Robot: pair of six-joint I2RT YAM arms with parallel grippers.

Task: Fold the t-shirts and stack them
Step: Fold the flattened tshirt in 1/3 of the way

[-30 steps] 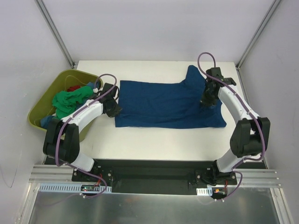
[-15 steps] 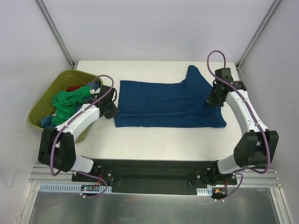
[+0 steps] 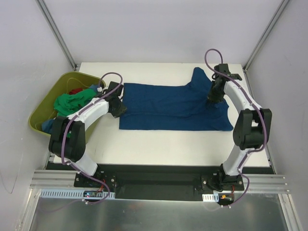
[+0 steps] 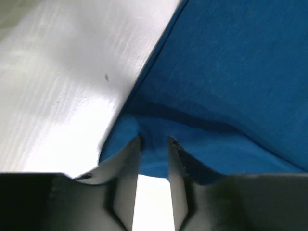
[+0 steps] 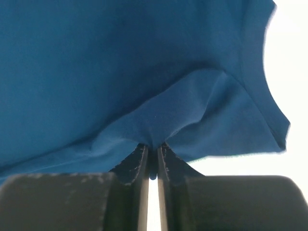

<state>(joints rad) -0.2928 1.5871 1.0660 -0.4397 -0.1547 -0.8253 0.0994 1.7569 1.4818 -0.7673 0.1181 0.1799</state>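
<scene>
**Blue t-shirt [image 3: 168, 108] of soft cloth, gripped at the right end**

Compared with half a second ago, the right gripper [image 3: 211, 99] stands more to the left, further inside the sleeve end of the blue t-shirt. Its arm is stretched out further over the table. The left gripper [image 3: 118, 105] has moved a little toward the far side, along the left hem. The garment itself lies almost as before, spread flat with one sleeve pointing to the far side.

In the right wrist view the jaws are almost together and pinch a small raised fold of the blue cloth. In the left wrist view the fingers [image 4: 129, 154] have only a narrow gap, and the cloth lies loose beneath their tips.

The shirt lies across the middle of a white table top [image 3: 159, 144]. Pale walls stand around it, and a slanted metal post [image 3: 57, 33] is at each far corner.

An olive-green plastic tub [image 3: 53, 94] stands at the left table edge, just beside the left arm. Inside it lies a crumpled bright green t-shirt [image 3: 70, 103], with some red cloth [image 3: 74, 91] behind it and a bit of blue cloth [image 3: 48, 124] at the near end.
</scene>
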